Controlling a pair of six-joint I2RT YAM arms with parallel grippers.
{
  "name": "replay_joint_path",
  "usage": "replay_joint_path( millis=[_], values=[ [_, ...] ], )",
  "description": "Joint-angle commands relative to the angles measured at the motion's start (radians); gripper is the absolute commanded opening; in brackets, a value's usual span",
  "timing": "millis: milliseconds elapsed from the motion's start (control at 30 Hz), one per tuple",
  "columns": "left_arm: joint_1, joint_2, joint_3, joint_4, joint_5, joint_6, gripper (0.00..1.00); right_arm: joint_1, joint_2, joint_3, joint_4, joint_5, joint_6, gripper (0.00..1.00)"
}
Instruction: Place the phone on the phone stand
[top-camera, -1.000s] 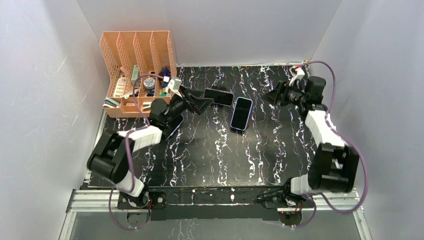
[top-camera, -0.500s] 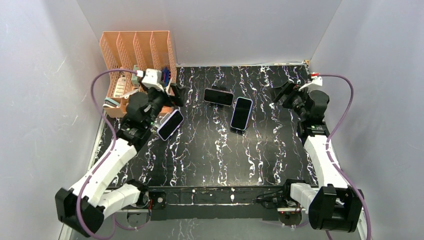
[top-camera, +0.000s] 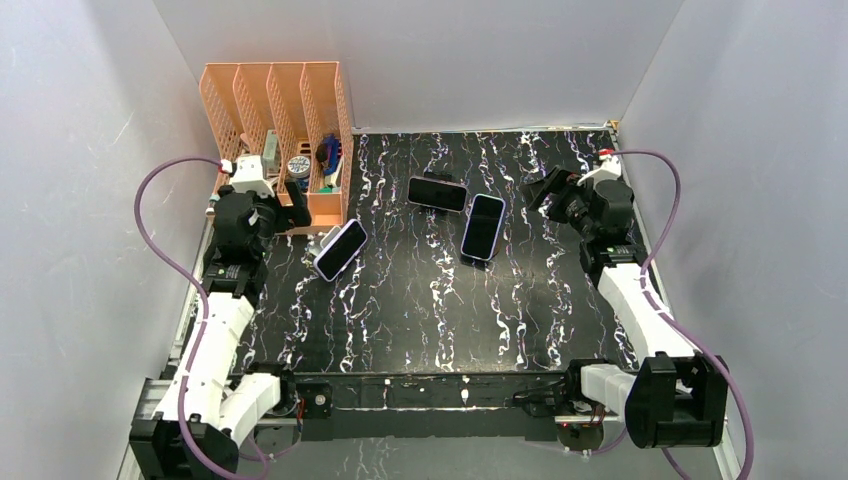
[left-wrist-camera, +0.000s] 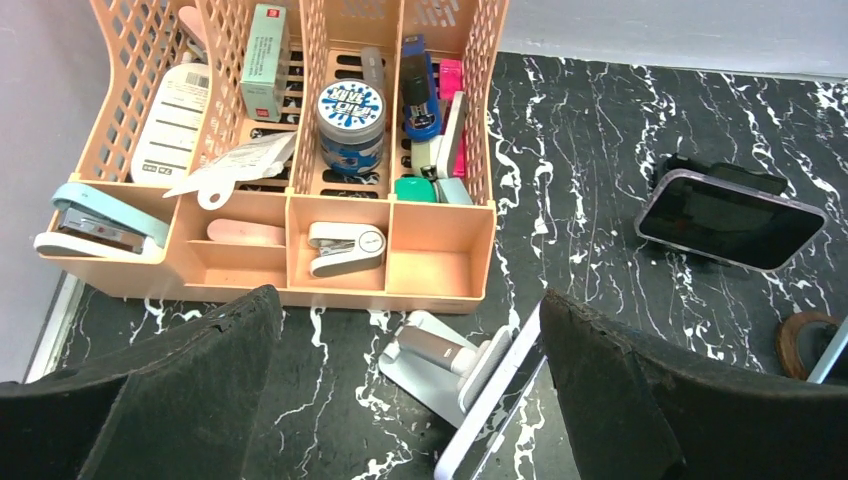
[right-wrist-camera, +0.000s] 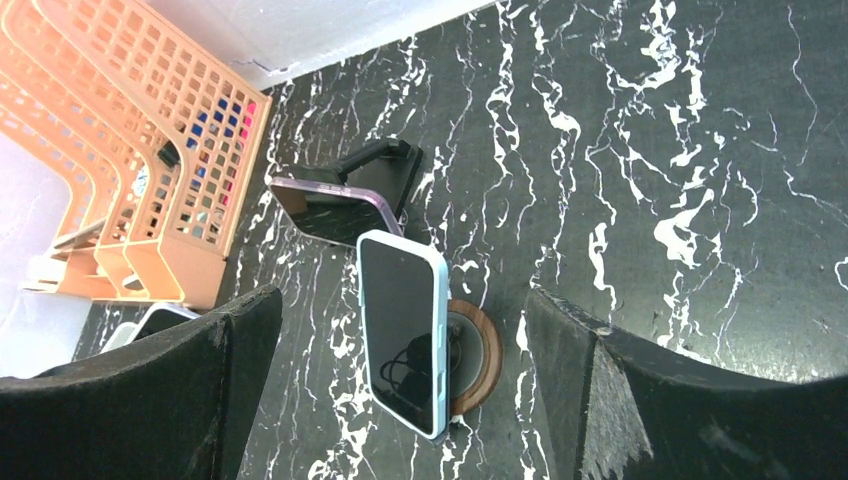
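The top camera is looking down on the black white-veined tabletop (top-camera: 420, 300); the wrist cameras are facing inward, closer, from ten and two o'clock, sharing the dark purple-rimmed phone (left-wrist-camera: 730, 220).

The counter (top-camera: 420, 300) is black with white marble veins. An orange organizer (top-camera: 270, 95) stands at its far left corner, with a silver stand (left-wrist-camera: 425, 352) just in front of it. A black stand (right-wrist-camera: 385, 160) and a round wooden stand (right-wrist-camera: 478, 360) sit close together near the far middle.

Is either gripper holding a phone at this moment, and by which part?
Nothing is held. The left gripper and the right gripper are both open and empty.
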Motion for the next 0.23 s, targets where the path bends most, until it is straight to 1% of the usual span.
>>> replay_joint_path(
  millis=[0, 100, 200],
  values=[
    [0.034, -0.007, -0.002, 0.004, 0.101, -0.029, 0.98, 0.006, 0.017, 0.002, 0.051, -0.007, -0.004, 0.99],
    [0.034, -0.005, -0.003, 0.004, 0.114, -0.03, 0.98, 0.006, -0.002, -0.009, 0.073, -0.001, -0.034, 0.96],
    [0.03, -0.007, -0.003, 0.004, 0.128, -0.031, 0.98, 0.006, -0.014, -0.011, 0.081, -0.001, -0.043, 0.98]
  ],
)
